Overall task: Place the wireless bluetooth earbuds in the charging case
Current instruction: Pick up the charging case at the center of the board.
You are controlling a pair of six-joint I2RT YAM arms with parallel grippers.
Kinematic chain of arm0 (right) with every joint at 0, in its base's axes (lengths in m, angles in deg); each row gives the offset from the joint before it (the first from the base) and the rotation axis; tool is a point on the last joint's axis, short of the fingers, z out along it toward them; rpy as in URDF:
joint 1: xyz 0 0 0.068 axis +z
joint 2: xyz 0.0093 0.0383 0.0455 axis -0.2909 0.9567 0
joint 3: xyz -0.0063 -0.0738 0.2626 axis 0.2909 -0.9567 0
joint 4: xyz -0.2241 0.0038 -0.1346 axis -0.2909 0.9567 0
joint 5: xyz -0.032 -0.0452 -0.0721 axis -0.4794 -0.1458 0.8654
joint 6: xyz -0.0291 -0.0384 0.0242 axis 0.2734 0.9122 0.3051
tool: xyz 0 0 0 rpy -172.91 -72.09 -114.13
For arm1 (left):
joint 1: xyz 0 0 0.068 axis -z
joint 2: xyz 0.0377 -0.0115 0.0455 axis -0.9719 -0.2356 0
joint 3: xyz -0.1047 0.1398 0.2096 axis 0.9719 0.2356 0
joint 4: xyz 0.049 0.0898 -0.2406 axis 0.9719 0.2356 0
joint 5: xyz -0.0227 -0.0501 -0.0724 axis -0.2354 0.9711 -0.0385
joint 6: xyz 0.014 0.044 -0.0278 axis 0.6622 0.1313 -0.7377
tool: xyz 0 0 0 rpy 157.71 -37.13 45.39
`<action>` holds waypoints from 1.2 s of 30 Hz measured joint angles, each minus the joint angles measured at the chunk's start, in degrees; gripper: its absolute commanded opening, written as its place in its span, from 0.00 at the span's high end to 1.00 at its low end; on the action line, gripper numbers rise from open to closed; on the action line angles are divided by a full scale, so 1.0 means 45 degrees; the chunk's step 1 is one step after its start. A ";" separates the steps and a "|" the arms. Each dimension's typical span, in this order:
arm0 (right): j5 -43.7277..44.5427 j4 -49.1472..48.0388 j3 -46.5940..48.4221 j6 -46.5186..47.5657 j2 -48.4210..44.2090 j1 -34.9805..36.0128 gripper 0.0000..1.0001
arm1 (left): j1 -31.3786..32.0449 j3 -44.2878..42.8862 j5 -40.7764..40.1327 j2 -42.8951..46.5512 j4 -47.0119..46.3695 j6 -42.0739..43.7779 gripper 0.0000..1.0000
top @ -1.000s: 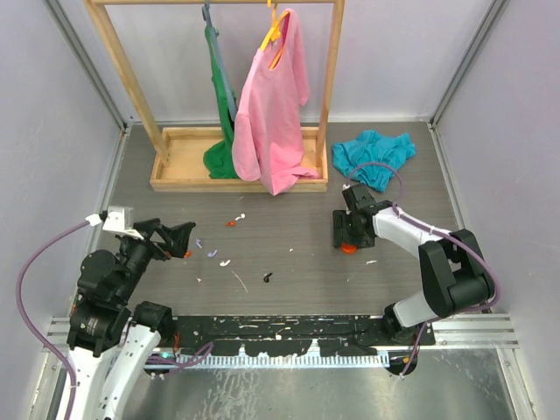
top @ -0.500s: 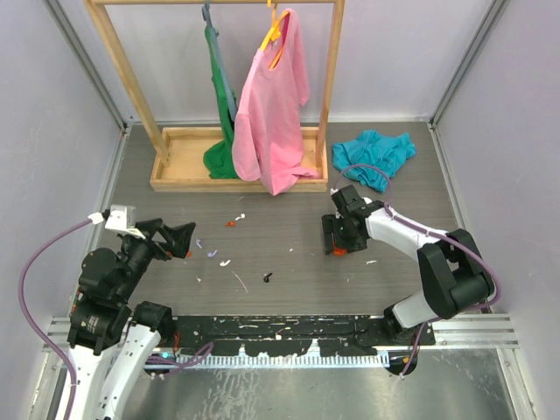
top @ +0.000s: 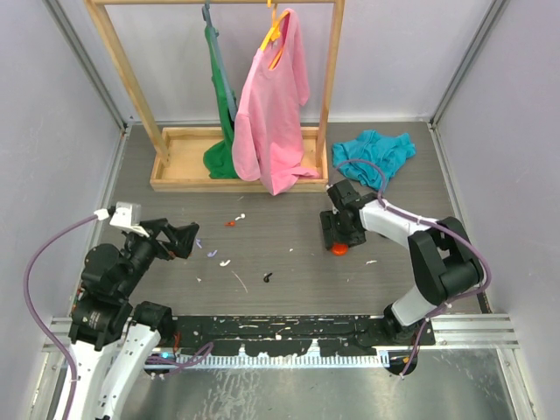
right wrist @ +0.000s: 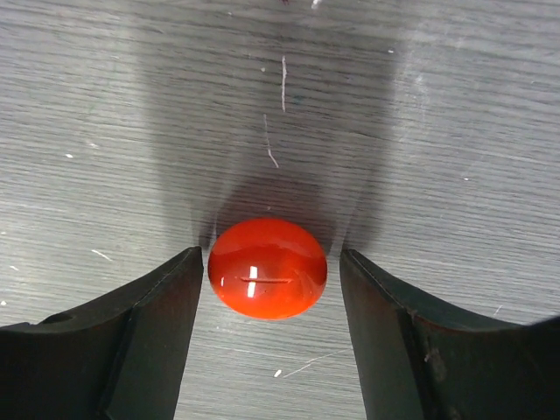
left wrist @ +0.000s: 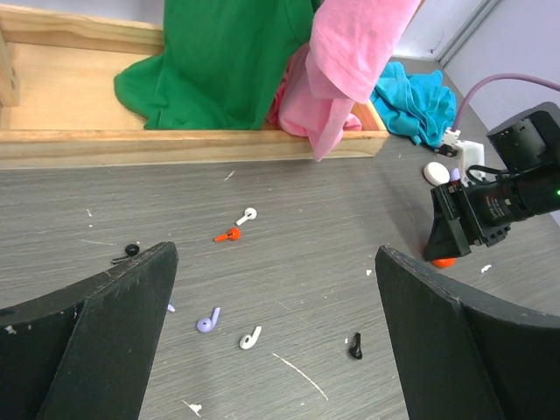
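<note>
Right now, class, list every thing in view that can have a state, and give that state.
red charging case, shut, lying on the table
right pincer, open, straddling the case
left pincer, open, empty
red earbud, loose on the table
white earbud, loose beside the red one
lilac earbud, loose on the table
black earbud, loose on the table
pink shirt, hanging from the rack

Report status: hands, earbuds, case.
Left hand open, empty. Right hand open, straddling red charging case; case looks shut. Earbuds loose on table.
</note>
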 measured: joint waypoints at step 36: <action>-0.0670 -0.5858 -0.0495 0.2006 -0.3041 0.5003 0.47 | 0.0107 0.2103 0.4843 -0.4760 -0.4760 -0.6086 0.16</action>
